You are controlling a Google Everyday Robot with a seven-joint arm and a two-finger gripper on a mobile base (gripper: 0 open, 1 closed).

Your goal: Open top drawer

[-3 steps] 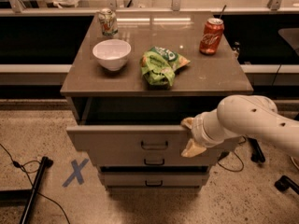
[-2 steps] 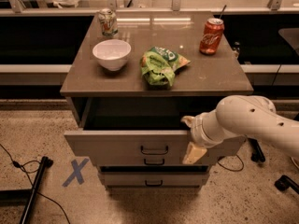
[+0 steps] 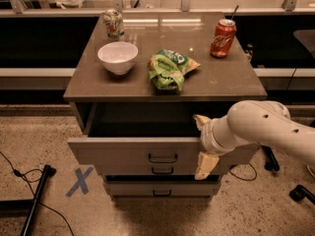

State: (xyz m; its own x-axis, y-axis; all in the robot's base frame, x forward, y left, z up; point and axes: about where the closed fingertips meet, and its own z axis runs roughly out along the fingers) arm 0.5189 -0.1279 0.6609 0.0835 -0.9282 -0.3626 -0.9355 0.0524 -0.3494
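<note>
While the top drawer point(image 3: 118, 154) stood partly pulled out from under the cabinet's brown top point(image 3: 226, 80), its dark interior already showing behind the flat grey front, the robot's gripper point(image 3: 201, 145) sat at the right end of that front panel, well to the right of the small black handle point(image 3: 163, 158). Its fingers point(image 3: 206, 164) were spread apart rather than clamped, one reaching over the panel's upper edge into the drawer and the other hanging down in front of it, so that the panel lay between them. The white arm point(image 3: 268, 129) reached in from the right. A white bowl point(image 3: 118, 57), a green snack bag point(image 3: 170, 69), a red soda can point(image 3: 223, 38) and a second can point(image 3: 113, 23) stood on the top, while the two shorter drawers point(image 3: 157, 181) below looked closed. By appearances the opening was well under way. Finishing it cleanly would likely call for a straight, level pull toward the robot along the drawer's slides, with the inner finger kept hooked behind the panel. Because the hold was off-centre, any sideways drift could skew the drawer and make it bind, and a slow draw would best keep the cans from being shaken.
</note>
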